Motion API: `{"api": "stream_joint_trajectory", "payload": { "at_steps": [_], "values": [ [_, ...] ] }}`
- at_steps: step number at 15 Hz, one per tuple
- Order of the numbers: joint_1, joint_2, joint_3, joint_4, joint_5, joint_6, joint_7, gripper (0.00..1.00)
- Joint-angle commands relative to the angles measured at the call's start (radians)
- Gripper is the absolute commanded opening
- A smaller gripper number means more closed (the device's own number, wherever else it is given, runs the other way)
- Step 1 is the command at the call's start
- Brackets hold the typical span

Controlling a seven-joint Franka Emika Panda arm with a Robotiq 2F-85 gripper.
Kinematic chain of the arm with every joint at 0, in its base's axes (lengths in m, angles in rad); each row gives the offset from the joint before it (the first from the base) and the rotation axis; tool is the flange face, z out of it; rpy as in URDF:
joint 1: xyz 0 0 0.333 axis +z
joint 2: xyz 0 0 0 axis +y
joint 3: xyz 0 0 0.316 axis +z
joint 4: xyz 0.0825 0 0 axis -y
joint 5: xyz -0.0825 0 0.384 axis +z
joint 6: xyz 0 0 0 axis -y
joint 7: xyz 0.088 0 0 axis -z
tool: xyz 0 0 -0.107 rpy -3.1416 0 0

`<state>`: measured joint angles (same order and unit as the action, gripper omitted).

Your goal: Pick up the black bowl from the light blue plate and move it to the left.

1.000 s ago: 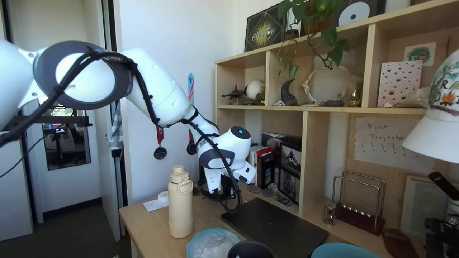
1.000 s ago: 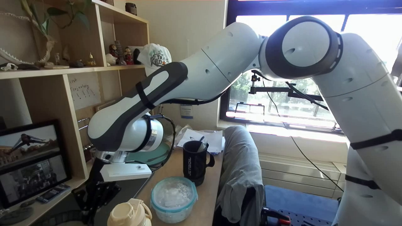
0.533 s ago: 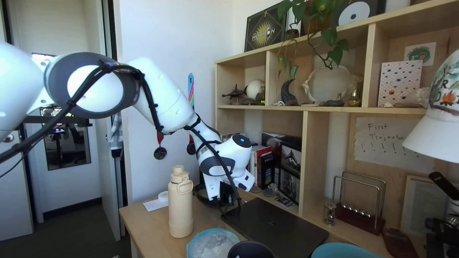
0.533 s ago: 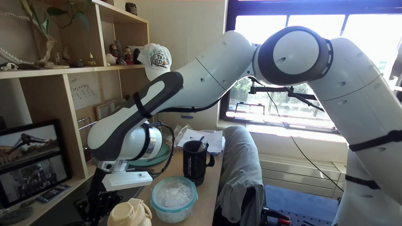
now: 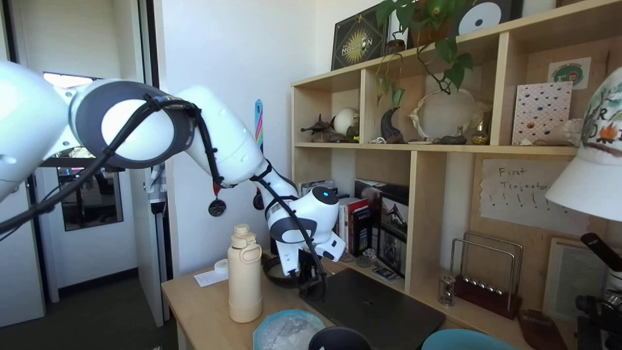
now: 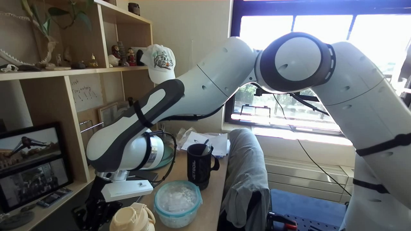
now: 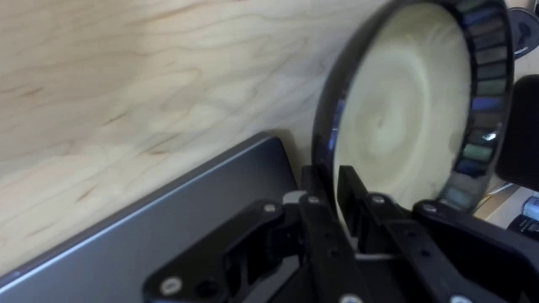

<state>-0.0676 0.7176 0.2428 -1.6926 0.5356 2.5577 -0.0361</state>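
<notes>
The black bowl (image 7: 391,118) has a dark outer wall and a pale cream inside. In the wrist view its near wall stands between the two fingers of my gripper (image 7: 328,176), which is starting to open. In an exterior view the bowl (image 5: 278,279) shows low over the far end of the desk, behind the bottle, partly covered by my gripper (image 5: 303,284); I cannot tell whether it touches the desk. My gripper (image 6: 86,218) also shows in an exterior view, where the bowl is hidden or out of view. The light blue plate (image 5: 464,340), also seen here (image 6: 165,157), holds no bowl in sight.
A closed black laptop (image 5: 374,306) lies beside the bowl, its corner (image 7: 269,147) near the bowl wall. A cream bottle (image 5: 244,277) stands close by. A blue-lidded container (image 6: 177,202) and a black mug (image 6: 199,165) stand nearer the plate. Shelves (image 5: 418,209) line the wall.
The arm has come down, and the gripper with the bowl has lowered toward the desk. More of the bowl shows beside the bottle. The bottle, container, mug and plate have not moved.
</notes>
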Motion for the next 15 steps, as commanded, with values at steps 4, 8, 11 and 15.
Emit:
{"api": "stream_joint_trajectory", "payload": {
  "at_steps": [4,8,11,15],
  "values": [
    [0.009,-0.013,-0.004,0.041,-0.012,0.011,0.019,0.72],
    [0.054,-0.073,-0.091,0.043,-0.106,0.015,0.121,1.00],
    [0.073,-0.129,-0.162,0.037,-0.163,0.026,0.220,1.00],
    [0.085,-0.218,-0.242,-0.005,-0.187,0.115,0.345,1.00]
  ]
}}
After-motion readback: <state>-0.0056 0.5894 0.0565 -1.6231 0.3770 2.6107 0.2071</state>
